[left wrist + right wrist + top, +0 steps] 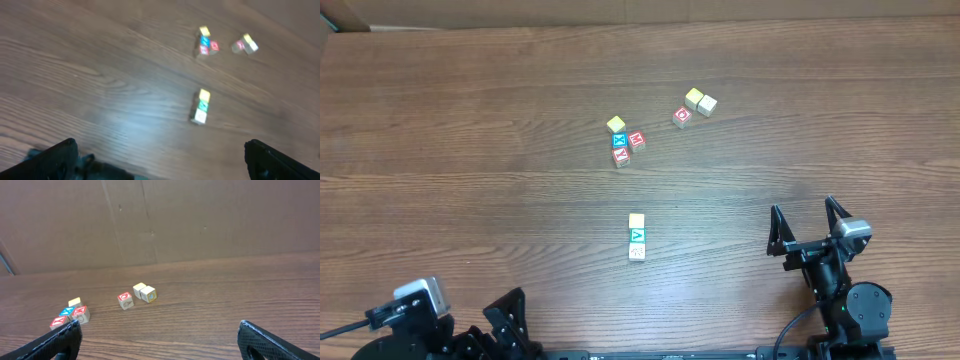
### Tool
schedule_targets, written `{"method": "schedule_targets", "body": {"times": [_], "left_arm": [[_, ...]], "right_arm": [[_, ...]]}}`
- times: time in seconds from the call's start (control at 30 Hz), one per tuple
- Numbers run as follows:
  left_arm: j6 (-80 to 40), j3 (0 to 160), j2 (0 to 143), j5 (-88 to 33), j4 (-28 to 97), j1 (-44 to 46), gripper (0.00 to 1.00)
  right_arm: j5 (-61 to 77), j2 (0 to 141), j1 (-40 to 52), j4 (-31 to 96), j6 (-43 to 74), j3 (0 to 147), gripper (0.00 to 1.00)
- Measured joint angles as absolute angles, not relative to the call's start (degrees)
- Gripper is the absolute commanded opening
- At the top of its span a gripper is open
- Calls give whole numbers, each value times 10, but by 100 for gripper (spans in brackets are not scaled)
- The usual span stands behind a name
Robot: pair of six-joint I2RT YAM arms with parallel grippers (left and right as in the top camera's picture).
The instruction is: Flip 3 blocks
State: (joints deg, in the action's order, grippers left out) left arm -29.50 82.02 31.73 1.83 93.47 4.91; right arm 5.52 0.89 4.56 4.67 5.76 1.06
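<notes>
The three blocks lie in a short column at the table's middle. The pale yellow block (636, 220) is farthest, the green V block (637, 235) is in the middle, and the cream block (637, 251) is nearest. The left wrist view shows the same column, blurred: pale yellow block (204, 94), green block (202, 105), cream block (199, 116). My left gripper (516, 328) (160, 150) is open at the front left, well short of them. My right gripper (807, 222) (159, 330) is open to their right, holding nothing. The right wrist view does not show the column.
Farther back sits a cluster of a yellow cube (616, 124), a blue-lettered cube (619, 140) and two red-lettered cubes (636, 139). To its right are a red-lettered cube (682, 116), a yellow cube (694, 97) and a cream cube (707, 105). A brown wall (160, 220) backs the table.
</notes>
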Motion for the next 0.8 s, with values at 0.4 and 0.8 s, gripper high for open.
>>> {"method": "schedule_targets", "body": {"times": [0.4,0.8], "left_arm": [[-251,521,123,62,496,46,100],[-190,151,12,-49,8,21,100]], "right_arm": [[55,8,45,46,58,11,100],[55,8,45,46,58,11,100]]}}
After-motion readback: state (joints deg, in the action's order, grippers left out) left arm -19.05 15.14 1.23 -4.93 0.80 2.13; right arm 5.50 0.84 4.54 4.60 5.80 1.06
